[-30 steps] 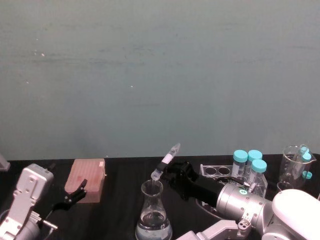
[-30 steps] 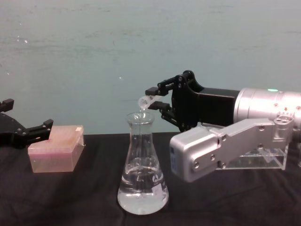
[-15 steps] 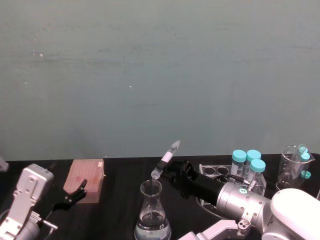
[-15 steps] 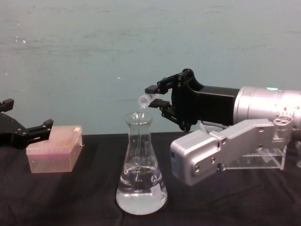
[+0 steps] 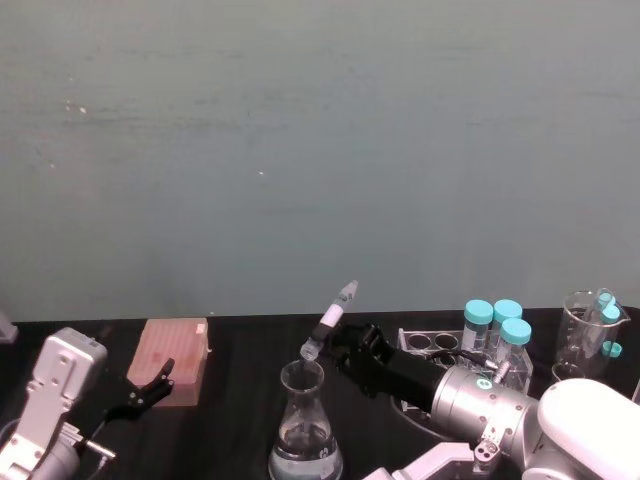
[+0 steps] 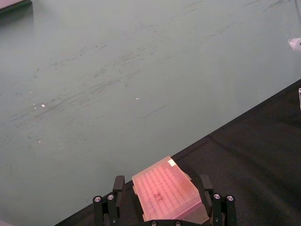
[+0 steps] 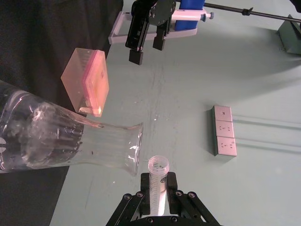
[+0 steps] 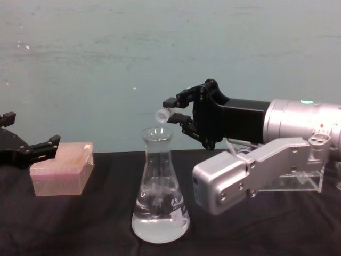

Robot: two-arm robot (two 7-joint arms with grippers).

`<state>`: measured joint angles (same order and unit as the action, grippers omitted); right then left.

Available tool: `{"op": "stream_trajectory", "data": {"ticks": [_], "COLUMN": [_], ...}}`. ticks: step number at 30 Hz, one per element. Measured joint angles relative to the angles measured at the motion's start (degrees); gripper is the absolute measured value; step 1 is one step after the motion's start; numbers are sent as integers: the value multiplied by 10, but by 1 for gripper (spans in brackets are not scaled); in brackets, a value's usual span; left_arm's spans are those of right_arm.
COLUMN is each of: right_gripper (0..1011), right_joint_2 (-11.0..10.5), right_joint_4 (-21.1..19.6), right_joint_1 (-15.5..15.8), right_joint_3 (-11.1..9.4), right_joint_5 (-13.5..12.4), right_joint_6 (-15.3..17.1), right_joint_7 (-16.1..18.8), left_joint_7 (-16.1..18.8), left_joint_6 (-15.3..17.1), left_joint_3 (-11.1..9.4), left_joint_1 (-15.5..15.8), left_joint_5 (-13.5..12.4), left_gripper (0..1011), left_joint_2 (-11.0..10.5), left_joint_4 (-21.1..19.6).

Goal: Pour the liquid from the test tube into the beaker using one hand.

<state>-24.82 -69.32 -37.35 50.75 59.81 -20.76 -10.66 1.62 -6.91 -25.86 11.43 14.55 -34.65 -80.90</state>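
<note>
The right gripper (image 8: 171,109), clamping the tube (image 8: 162,114), has raised its mouth clear of the beaker (image 8: 160,186); no stream falls, so pouring looks finished. Left gripper (image 5: 150,385) idles, spread, at the table's (image 8: 80,229) left edge.

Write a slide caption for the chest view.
Right end effector holds the test tube tilted just above the beaker, which contains clear liquid.

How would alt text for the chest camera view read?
The right gripper holds a small clear test tube tipped just above the mouth of a glass conical flask with clear liquid in its base. The left gripper sits open at the left edge, by a pink box.
</note>
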Motion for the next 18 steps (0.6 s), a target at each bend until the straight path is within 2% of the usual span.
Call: {"op": "stream_trajectory", "data": {"ticks": [7,12,15,18], "right_gripper": [209,209,209,209], "right_joint_2": [0,-2,-4,-5], "right_joint_4": [1,0,-5,-13], "right_joint_1": [-1,-1,3,10], "right_joint_3": [2,1,-5,-18], "right_joint_5": [1,-11,-26,-55], "right_joint_6": [0,-11,-19,-27], "right_joint_7": [-2,0,4,16], "left_joint_7": [0,0,0,0], "left_joint_6": [0,0,0,0], "left_joint_3": [0,0,0,0], "left_joint_1": [0,0,0,0], "left_joint_5": [0,0,0,0], "left_gripper": [1000,1000,1000,1000], "left_joint_2": [0,0,0,0], "left_joint_4": [0,0,0,0]}}
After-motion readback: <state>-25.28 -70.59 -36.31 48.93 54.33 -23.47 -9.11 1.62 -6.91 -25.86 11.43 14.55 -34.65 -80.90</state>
